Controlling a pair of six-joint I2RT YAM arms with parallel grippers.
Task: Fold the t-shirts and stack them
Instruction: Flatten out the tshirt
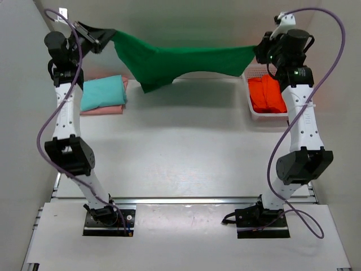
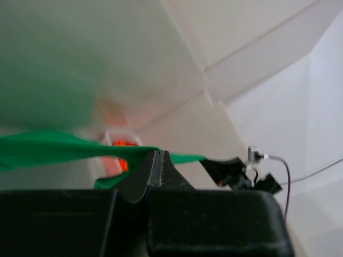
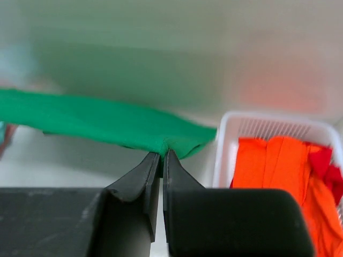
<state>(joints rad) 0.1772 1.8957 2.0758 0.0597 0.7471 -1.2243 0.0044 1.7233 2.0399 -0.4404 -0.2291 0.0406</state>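
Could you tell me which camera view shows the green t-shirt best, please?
The top external view: it shows the whole green t-shirt stretched in the air between the left pincer and right pincer. The left wrist view shows only a blurred green strip at its pincer; the right wrist view shows the pinched corner and one edge.

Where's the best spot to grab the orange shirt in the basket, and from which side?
Probably a raised fold near the middle of the orange shirt, pinched from straight above. It lies crumpled inside the white basket, whose walls block a sideways approach, and its ridges suit a pinch.
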